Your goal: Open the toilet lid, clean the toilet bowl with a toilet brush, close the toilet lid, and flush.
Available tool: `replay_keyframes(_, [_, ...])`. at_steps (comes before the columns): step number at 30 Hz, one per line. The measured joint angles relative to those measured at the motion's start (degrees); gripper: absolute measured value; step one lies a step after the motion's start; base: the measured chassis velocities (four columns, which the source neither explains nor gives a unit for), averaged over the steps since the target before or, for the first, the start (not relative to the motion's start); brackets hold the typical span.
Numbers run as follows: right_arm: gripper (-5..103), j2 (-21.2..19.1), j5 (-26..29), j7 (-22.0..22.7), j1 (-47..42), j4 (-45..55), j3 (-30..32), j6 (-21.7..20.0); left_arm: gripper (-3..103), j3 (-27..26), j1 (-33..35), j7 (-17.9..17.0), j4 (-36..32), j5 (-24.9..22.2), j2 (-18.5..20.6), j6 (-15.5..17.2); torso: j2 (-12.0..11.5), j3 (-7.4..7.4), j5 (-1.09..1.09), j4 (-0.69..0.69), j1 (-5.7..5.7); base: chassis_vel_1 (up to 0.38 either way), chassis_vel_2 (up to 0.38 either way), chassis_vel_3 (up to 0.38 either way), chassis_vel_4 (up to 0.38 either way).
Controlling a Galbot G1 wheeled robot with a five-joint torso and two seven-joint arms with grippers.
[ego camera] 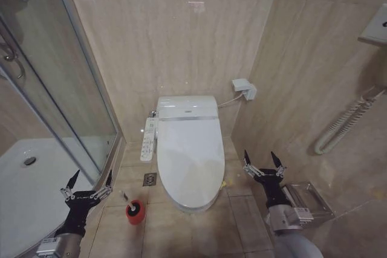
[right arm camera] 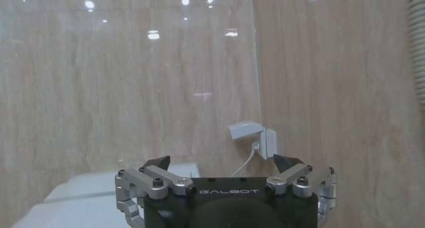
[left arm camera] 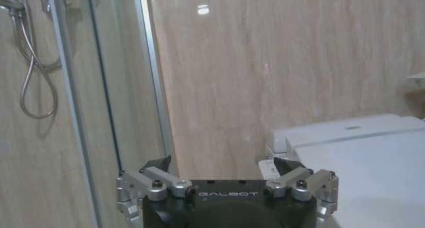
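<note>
The toilet lid [ego camera: 191, 158], a glossy white oval tapering toward the front, lies shut over the toilet bowl [ego camera: 192, 205] against the back wall; the bowl's inside is hidden beneath it. The toilet brush [ego camera: 134, 208] stands on the floor tiles beside the toilet's front left, a thin white handle in a small red holder. The left end effector [ego camera: 91, 181] and right end effector [ego camera: 263, 160] hover either side, fingers spread apart, holding nothing. "GALBOT" is printed on both wrists; the side control panel [ego camera: 148, 139] lettering is illegible.

floor [ego camera: 181, 234]: beige tile | toilet bowl [ego camera: 192, 203] center | toilet brush [ego camera: 135, 211] left | drain [ego camera: 149, 179], prob.
</note>
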Motion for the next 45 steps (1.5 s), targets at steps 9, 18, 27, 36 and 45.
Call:
replay_keyframes(9, [100, 0.0, 0.0, 0.0, 0.0, 0.0, 0.0, 0.0, 100, 0.0, 0.0, 0.0, 0.0, 0.0, 0.0, 0.0, 0.0, 0.00, -0.01, 0.01, 0.02, -0.006, -0.004, 0.015, 0.011])
replay_keyframes(18, [100, 0.0, 0.0, 0.0, 0.0, 0.0, 0.0, 0.0, 100, 0.0, 0.0, 0.0, 0.0, 0.0, 0.0, 0.0, 0.0, -0.03, 0.00, 0.02, -0.06, 0.192, -0.212, -0.215, 0.200])
replay_keyframes(27, [100, 0.0, 0.0, 0.0, 0.0, 0.0, 0.0, 0.0, 100, 0.0, 0.1, 0.0, 0.0, 0.0, 0.0, 0.0, 0.0, -0.04, 0.00, 0.02, -0.09, 0.225, -0.227, -0.212, 0.232])
replay_keyframes(36, [100, 0.0, 0.0, 0.0, 0.0, 0.0, 0.0, 0.0, 100, 0.0, 0.0, 0.0, 0.0, 0.0, 0.0, 0.0, 0.0, 0.00, 0.00, 0.00, 0.03, 0.004, -0.013, -0.024, 0.021])
replay_keyframes(45, [100, 0.0, 0.0, 0.0, 0.0, 0.0, 0.0, 0.0, 100, 0.0, 0.0, 0.0, 0.0, 0.0, 0.0, 0.0, 0.0, -0.01, 0.01, -0.01, -0.03, 0.078, -0.065, -0.096, 0.103])
